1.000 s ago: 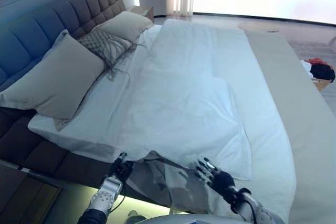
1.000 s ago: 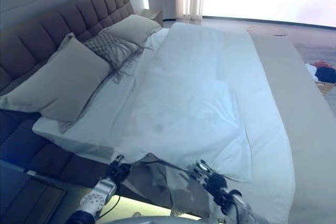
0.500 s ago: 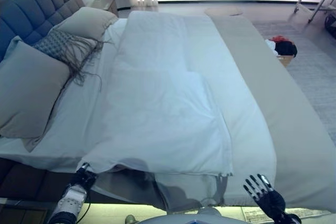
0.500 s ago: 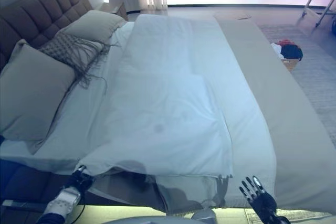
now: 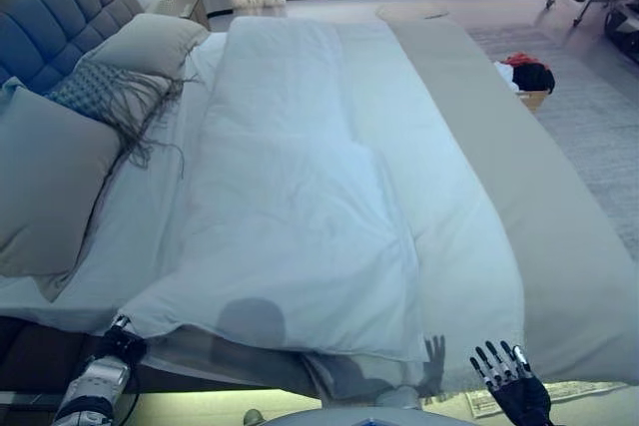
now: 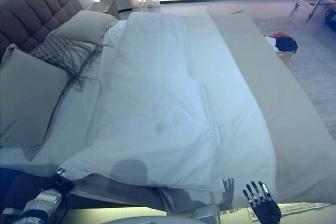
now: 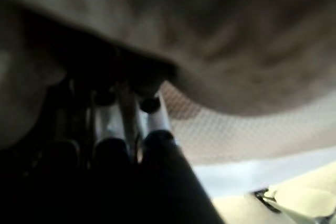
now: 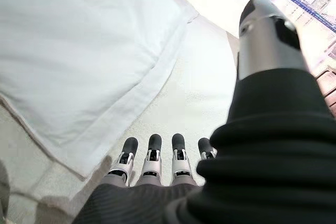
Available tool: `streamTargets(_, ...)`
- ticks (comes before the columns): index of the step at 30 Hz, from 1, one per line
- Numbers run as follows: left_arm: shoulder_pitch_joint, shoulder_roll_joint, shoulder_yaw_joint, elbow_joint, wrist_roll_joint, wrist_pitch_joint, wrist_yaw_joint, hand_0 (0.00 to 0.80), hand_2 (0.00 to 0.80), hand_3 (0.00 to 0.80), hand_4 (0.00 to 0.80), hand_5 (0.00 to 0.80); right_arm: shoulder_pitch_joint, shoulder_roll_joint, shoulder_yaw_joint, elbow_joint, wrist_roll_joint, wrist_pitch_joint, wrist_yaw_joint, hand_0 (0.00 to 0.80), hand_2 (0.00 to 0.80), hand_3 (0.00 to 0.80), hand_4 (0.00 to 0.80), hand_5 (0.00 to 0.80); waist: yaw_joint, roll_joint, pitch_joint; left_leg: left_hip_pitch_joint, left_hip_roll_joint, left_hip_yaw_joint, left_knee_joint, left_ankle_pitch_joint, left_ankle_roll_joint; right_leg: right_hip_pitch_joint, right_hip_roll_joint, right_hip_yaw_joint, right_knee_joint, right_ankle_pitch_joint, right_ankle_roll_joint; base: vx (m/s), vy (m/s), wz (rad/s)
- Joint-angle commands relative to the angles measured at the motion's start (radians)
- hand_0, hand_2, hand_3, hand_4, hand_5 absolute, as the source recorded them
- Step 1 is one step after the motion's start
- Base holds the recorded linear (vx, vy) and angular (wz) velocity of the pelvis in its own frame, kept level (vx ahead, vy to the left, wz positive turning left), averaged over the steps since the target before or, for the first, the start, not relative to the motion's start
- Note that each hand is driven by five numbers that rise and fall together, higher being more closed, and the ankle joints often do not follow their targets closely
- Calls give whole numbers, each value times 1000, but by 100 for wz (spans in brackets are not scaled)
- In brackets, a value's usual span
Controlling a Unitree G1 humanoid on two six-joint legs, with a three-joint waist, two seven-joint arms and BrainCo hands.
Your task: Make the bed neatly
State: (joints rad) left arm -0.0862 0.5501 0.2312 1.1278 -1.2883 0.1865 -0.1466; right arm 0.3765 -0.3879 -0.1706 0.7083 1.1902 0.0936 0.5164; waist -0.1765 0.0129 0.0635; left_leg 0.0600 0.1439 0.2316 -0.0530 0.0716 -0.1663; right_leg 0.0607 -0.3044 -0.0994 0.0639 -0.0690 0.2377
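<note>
We're mid duvet (image 5: 300,216) straightening: left hand (image 5: 112,348) tucked under its corner, grip can't tell. Right hand (image 5: 509,386) released, fingers spread, off the bed (image 5: 559,246); next, grab the near edge.

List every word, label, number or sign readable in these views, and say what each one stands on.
None: no view shows readable text.
The white duvet, the pillows and the beige bedspread are plain.
The basket of clothes on the floor is too small to show any print.
The paper on the floor by the right hand is too blurred to read.
</note>
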Motion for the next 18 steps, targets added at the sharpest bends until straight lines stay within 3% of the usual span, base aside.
streamTargets(1, -39, 142, 174, -93, -27, -96, -80, 800, 800, 800, 800, 800, 6, 30, -33, -93, 13, -19, 23, 0, 0, 0, 0, 0, 38, -22, -17, -89, 6, -25, 224, -113, 51, -102, -125, -16, 16, 184, 24, -78, 96, -10)
streamTargets(8, -21, 72, 138, -207, -71, -118, -85, 800, 800, 800, 800, 800, -22, 31, -28, -138, 31, -46, -8, 0, 0, 0, 0, 0, 55, -25, -13, -106, -44, -19, 209, -127, 73, -125, -150, -8, -38, 285, 24, -101, 115, -9)
streamTargets(11, -36, 70, 132, -237, -68, -104, -76, 800, 800, 800, 800, 800, -14, 52, -8, -148, 44, -48, -5, 0, 0, 0, 0, 0, 52, -32, -14, -95, -64, -13, 180, -120, 103, -164, -134, 21, 119, 264, 24, -98, 102, -1)
streamTargets(12, -47, 66, 118, -235, -64, -104, -76, 800, 800, 800, 800, 800, -1, 62, 1, -146, 55, -54, 0, 0, 0, 0, 0, 0, 47, -32, -15, -92, -71, -26, 170, -114, 116, -176, -105, 39, 193, 228, 24, -96, 111, 14)
streamTargets(13, -64, 48, 88, -228, -50, -122, -77, 800, 800, 800, 800, 800, 12, 72, 19, -143, 74, -67, 4, 0, 0, 0, 0, 0, 42, -36, -19, -93, -80, -32, 153, -97, 129, -195, -46, 38, 278, 186, 14, -91, 76, 27)
streamTargets(15, -78, 24, 50, -224, -44, -153, -76, 800, 800, 800, 800, 800, 21, 69, 59, -139, 100, -86, 18, 0, 0, 0, 0, 0, 50, -46, -22, -89, -89, -23, 127, -75, 148, -202, 47, -15, 353, 133, -7, -102, -8, 42)
streamTargets(18, -69, 2, 16, -240, -30, -177, -80, 800, 800, 800, 800, 800, 14, 63, 108, -156, 139, -113, 1, 0, 0, 0, 0, 0, 65, -53, -22, -92, -111, -38, 97, -54, 160, -232, 132, -26, 401, 160, -24, -119, -113, 6)
